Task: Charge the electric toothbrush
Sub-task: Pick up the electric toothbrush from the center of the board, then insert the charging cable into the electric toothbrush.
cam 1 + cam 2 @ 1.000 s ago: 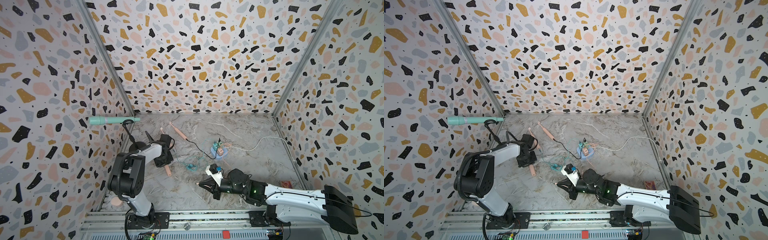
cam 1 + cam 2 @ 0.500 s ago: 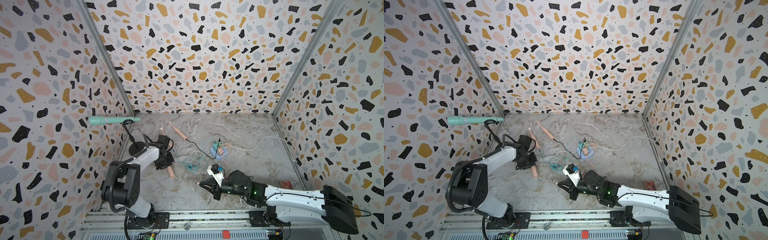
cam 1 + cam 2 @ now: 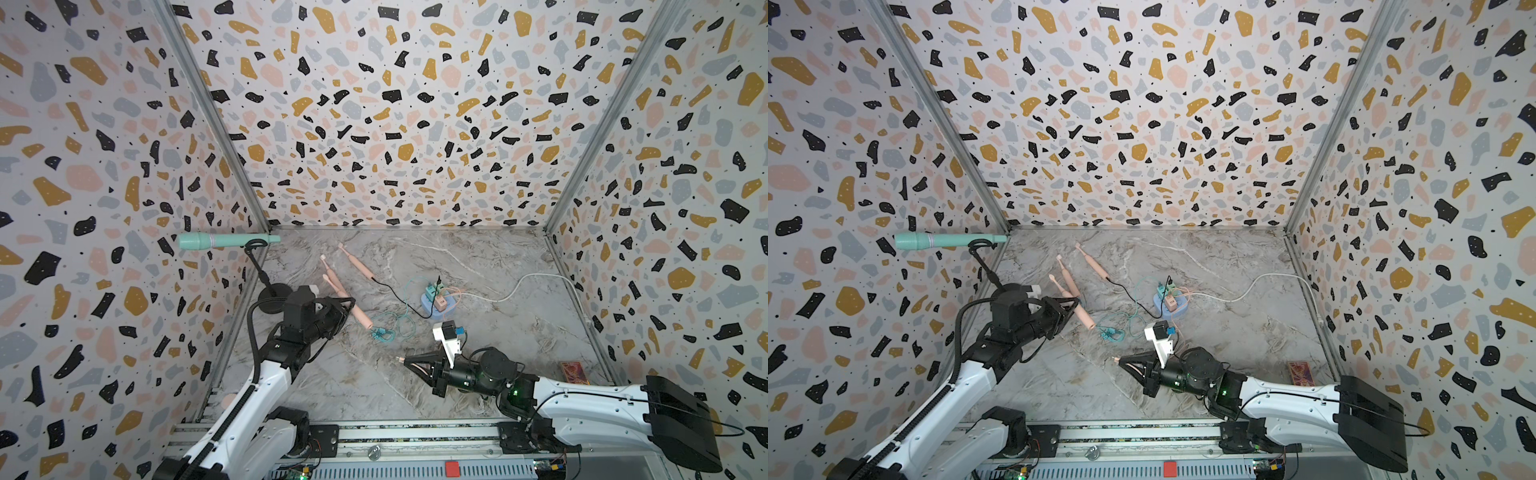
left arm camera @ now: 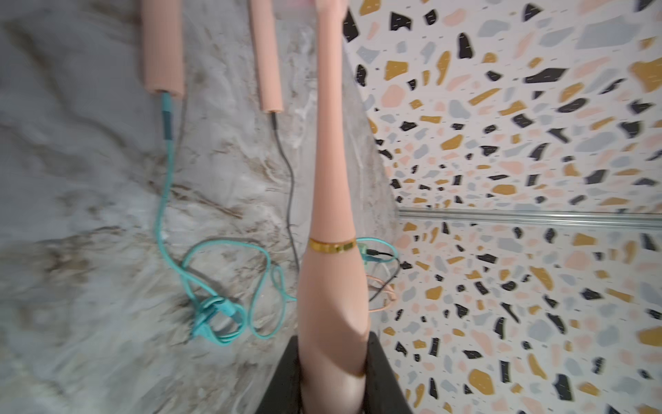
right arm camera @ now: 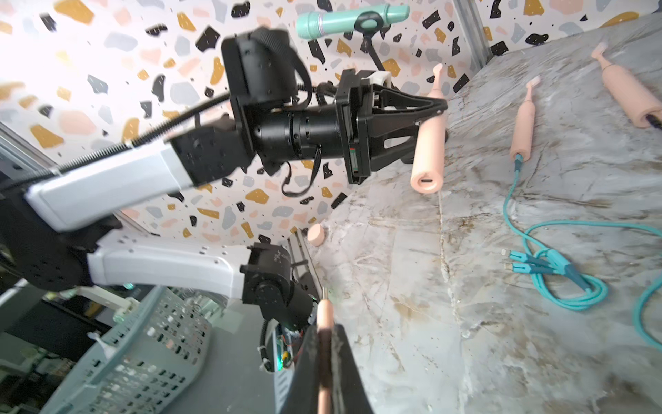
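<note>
lining up the plug with the lifted toothbrush's charging port

the left gripper [image 5: 431,114] is clamped on the body of a pink electric toothbrush [image 5: 428,150], holding it clear of the bench [image 3: 478,257] near the left wall, with its open charging port [image 5: 426,181] facing the right arm. the right gripper [image 5: 324,340] is pressed together on the pink cable's plug [image 5: 325,312], metal tip forward and well apart from the port. two other toothbrushes lie on the bench, one fed by a teal cable [image 5: 516,200], one by a black cable [image 3: 390,291]. to do this well, i'd bring the plug's axis in line with the handle before closing the gap, match its flat side to the slot, advance slowly, and let the left arm brace so the handle doesn't slide through the jaws.
</note>
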`<action>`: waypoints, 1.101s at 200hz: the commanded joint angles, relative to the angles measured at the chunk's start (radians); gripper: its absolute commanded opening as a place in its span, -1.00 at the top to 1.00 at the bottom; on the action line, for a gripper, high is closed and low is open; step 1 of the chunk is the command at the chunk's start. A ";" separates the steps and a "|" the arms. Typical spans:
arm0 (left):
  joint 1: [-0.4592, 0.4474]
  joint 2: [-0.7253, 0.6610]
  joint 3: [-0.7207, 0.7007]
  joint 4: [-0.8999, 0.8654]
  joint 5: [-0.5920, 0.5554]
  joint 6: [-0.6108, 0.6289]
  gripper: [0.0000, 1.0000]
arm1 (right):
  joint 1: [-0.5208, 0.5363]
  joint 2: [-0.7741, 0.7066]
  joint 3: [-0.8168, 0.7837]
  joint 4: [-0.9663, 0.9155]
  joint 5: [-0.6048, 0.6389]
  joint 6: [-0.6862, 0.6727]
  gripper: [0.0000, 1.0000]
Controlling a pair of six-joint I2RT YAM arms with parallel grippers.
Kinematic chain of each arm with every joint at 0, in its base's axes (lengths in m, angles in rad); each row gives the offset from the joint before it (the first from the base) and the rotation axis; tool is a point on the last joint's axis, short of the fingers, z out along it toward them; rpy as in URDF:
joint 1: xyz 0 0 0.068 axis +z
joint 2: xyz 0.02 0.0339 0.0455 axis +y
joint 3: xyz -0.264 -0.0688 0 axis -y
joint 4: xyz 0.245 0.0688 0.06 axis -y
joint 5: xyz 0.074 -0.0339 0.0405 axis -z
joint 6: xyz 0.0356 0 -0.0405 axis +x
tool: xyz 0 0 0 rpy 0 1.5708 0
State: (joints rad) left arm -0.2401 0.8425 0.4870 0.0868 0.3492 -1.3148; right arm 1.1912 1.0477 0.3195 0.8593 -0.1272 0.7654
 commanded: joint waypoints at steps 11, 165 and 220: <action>-0.107 -0.150 -0.080 0.489 -0.175 -0.212 1.00 | -0.009 0.061 0.000 0.302 0.050 0.233 1.00; -0.339 -0.284 -0.225 0.662 -0.496 -0.270 1.00 | 0.004 0.221 0.184 0.371 0.240 0.373 1.00; -0.354 -0.295 -0.249 0.674 -0.514 -0.270 1.00 | 0.005 0.278 0.270 0.322 0.218 0.359 1.00</action>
State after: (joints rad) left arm -0.5858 0.5655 0.2478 0.6830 -0.1444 -1.5867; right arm 1.1915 1.3239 0.5354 1.2095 0.0978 1.1393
